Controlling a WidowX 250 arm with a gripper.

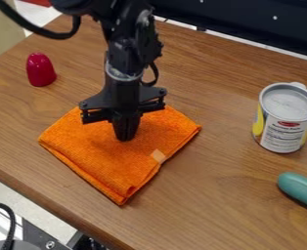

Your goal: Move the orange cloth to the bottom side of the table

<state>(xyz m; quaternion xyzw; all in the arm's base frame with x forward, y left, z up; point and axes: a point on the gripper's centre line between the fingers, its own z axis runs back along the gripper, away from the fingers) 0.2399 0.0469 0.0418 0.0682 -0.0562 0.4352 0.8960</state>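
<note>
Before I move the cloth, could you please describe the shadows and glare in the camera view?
In the camera view, a soft shadow edges the orange cloth at its lower right, a darker one lies under the teal object, and the metal can has a pale sheen on top.

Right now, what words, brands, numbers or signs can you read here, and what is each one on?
I can't quote any.
Can: its label carries print, too small to read.
Orange cloth: a pale tag, with no lettering I can make out.
</note>
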